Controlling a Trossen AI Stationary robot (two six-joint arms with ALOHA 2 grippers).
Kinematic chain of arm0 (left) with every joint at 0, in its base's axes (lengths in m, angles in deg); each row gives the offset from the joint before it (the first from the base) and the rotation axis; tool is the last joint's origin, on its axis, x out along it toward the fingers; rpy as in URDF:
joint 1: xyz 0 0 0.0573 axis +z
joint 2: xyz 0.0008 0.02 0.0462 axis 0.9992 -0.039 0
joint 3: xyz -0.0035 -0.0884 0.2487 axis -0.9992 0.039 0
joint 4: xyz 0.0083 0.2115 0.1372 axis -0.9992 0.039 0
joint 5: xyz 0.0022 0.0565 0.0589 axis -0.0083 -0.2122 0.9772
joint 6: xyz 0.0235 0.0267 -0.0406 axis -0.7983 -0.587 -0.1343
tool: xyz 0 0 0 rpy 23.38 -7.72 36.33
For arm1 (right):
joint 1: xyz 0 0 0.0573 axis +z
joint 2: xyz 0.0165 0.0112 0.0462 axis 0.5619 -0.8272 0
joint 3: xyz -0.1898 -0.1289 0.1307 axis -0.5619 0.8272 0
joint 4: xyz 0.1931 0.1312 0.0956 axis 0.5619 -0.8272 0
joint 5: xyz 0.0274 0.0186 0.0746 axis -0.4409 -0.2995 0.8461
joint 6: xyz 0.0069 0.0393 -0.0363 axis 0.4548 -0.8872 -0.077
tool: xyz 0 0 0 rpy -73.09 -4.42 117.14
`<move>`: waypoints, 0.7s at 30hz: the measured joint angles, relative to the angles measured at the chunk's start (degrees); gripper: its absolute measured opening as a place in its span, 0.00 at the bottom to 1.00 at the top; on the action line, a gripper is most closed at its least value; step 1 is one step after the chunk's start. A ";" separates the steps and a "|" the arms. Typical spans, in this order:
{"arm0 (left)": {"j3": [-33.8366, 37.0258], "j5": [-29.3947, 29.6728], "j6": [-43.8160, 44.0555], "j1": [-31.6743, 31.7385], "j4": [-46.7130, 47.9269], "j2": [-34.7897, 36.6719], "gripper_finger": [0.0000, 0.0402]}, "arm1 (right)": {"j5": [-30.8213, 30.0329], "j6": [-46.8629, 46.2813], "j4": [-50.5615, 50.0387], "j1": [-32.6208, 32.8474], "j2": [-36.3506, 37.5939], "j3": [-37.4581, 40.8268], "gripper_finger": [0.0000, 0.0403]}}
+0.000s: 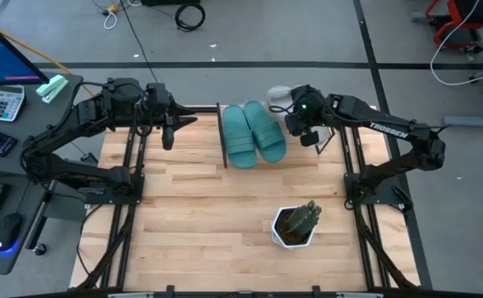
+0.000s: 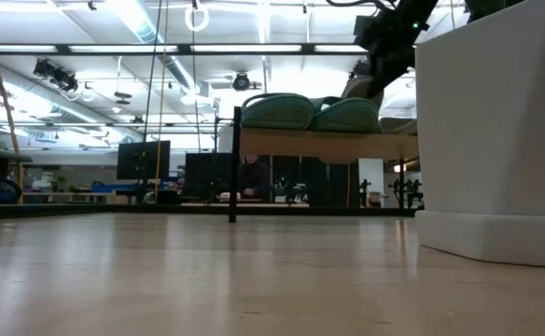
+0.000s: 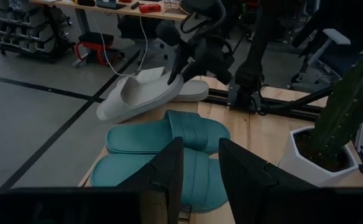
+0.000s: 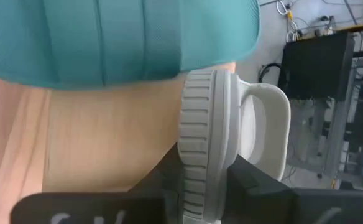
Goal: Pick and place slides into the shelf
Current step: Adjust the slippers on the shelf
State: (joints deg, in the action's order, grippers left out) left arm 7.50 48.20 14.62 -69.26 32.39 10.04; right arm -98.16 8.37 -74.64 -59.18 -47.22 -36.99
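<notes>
Two teal slides [image 1: 254, 132] lie side by side on the shelf [image 2: 328, 145] at the table's far middle. Just to the right of them, at the far edge, my right gripper [image 1: 301, 122] is shut on a light grey slide [image 3: 138, 93], which is turned up on its side. A second grey slide [image 3: 192, 91] lies flat behind it. My left gripper [image 3: 200, 168] hovers open over the table left of the shelf, pointing toward the teal slides, with nothing between its fingers. My right gripper pinches the grey slide's sole [image 4: 200, 143] between its two fingers, across its thickness, one finger on the ridged underside and one on the footbed side by the strap [image 4: 265, 124]. The fingers slant down from above. The held end is raised and the far end [image 3: 107, 113] droops.
A cactus in a white pot [image 1: 295, 225] stands on the table's near right; it fills the right of the low view [image 2: 496, 131]. A desk with a calculator [image 1: 4, 103] and keyboard stands left of the table.
</notes>
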 joint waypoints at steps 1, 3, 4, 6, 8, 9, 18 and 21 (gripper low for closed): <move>0.00 0.00 0.00 0.00 -0.01 0.01 0.27 | 0.16 0.02 -0.27 -0.33 0.33 0.00 0.14; 0.00 0.00 -0.02 0.00 -0.01 -0.01 0.27 | 1.56 -0.41 -0.57 -0.72 0.87 0.00 0.14; 0.00 0.00 -0.02 0.00 -0.01 -0.01 0.27 | 2.85 -1.04 -0.81 -0.90 0.97 0.00 0.14; 0.00 0.00 -0.09 0.00 -0.01 -0.01 0.27 | 4.56 -2.27 -1.04 -0.91 0.98 0.00 0.14; 0.00 0.00 -0.11 0.00 -0.01 0.00 0.27 | 5.11 -2.38 -1.58 -0.76 0.71 0.00 0.14; 0.00 0.00 -0.10 0.00 -0.02 0.00 0.27 | 5.29 -2.39 -1.95 -0.74 0.66 0.00 0.14; 0.00 0.00 -0.04 0.00 -0.03 -0.01 0.27 | 9.31 -1.72 -7.95 -1.30 0.64 0.00 0.14; 0.00 0.00 -0.11 0.00 -0.03 0.00 0.27 | 10.04 -1.96 -8.02 -1.16 0.64 0.00 0.14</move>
State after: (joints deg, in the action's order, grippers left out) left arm 7.50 48.20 14.51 -69.26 32.36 10.04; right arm -88.13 6.41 -82.67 -60.34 -46.58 -36.99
